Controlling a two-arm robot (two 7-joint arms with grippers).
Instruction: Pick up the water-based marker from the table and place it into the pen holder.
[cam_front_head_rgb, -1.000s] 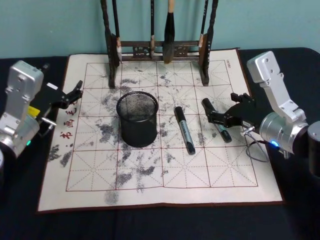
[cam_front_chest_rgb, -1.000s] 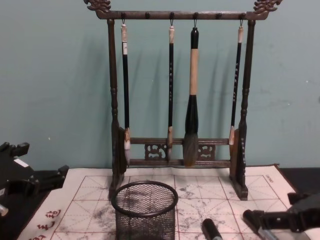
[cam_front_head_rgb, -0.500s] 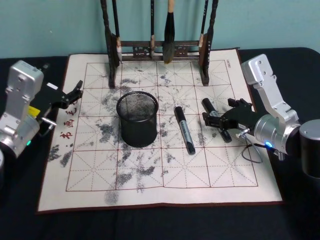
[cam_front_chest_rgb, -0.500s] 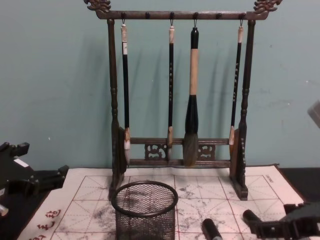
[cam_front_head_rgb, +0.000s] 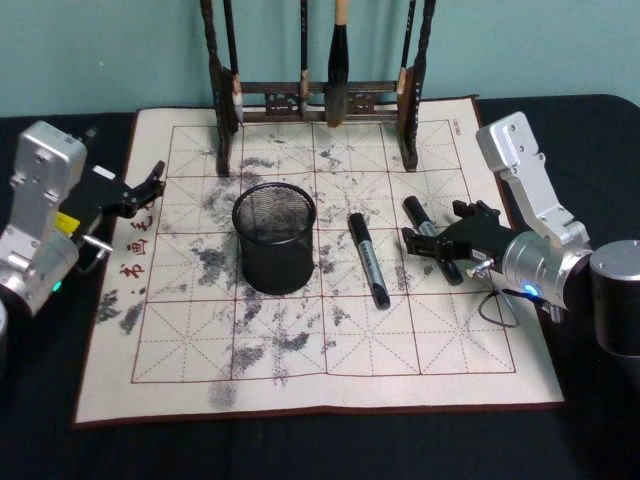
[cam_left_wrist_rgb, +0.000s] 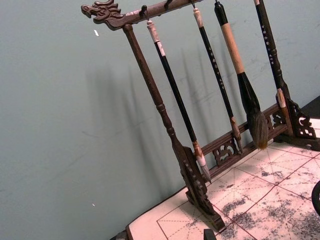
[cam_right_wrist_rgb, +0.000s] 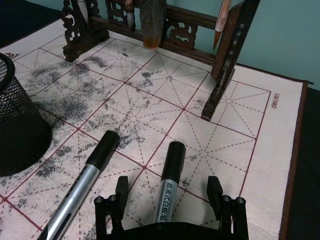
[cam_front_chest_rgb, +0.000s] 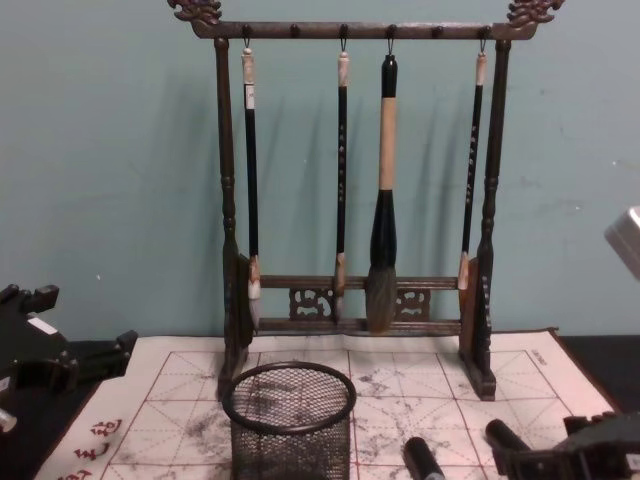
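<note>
Well, the dark surface (cam_front_head_rgb: 300, 450) has a whitish mat (cam_front_head_rgb: 330, 365) spread on it. The mat has red lines and grey ink smudges. The pen holder (cam_front_head_rgb: 274, 237) is a little black mesh cup that stands up straight on the mat.

To the right of the pen holder, the right gripper (cam_front_head_rgb: 434, 226) is low over the mat. Its jaws are wide open. The water-based marker (cam_right_wrist_rgb: 170, 172) lies flat on the mat right between them, with one jaw on each side. The right wrist view shows a gap on both sides, so the jaws are not touching it. This marker has a black cap and a silver body with writing on it. Its cap end points away from the robot.

A second marker (cam_front_head_rgb: 368, 258) lies flat on the mat too. It is between the pen holder and the water-based marker, near the pen holder but not touching it.

To the left of the pen holder, well apart from it, the left gripper (cam_front_head_rgb: 150, 185) hangs over the edge of the mat. Its jaws look open.

Behind the pen holder stands a tall dark wooden brush rack (cam_front_chest_rgb: 228, 200), with its feet on the far part of the mat. Four brushes (cam_front_chest_rgb: 385, 200) hang from its top bar, three thin and one fat. Behind the rack is a blue-green wall (cam_front_chest_rgb: 100, 150).
</note>
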